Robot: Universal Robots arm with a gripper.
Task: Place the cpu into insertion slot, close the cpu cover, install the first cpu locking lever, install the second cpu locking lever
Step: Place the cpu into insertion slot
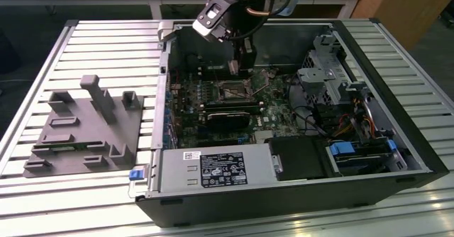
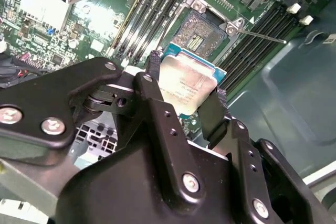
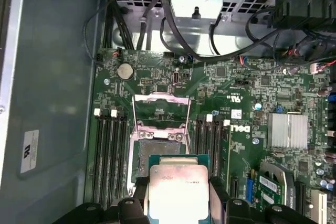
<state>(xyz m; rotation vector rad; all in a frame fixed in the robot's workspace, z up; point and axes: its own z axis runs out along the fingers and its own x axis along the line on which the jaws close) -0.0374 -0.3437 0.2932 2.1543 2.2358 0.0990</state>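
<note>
My gripper [image 2: 186, 85] is shut on the cpu [image 2: 184, 82], a small square chip with a dull metallic face on a green-edged board, gripped by two opposite edges between black fingers [image 2: 157, 85]. In the first wrist view the cpu [image 3: 177, 190] hangs above the motherboard, just short of the insertion slot [image 3: 157, 148], whose dark centre lies uncovered. The cpu cover [image 3: 160, 97], a thin silvery frame, stands swung up off the slot. A thin locking lever [image 2: 262, 36] sticks out beside the insertion slot [image 2: 198, 31]. In the exterior view my gripper [image 1: 236, 69] reaches down into the computer case over the slot [image 1: 230, 88].
Long black memory slots [image 3: 110, 150] flank the socket on both sides. A black graphics card [image 1: 230, 119] lies just in front of it. The case wall [image 1: 167, 61], a drive cage [image 1: 322, 77] with cables, and the power supply [image 1: 206, 170] hem in the board. A grey fixture block [image 1: 85, 125] sits outside at the exterior view's left.
</note>
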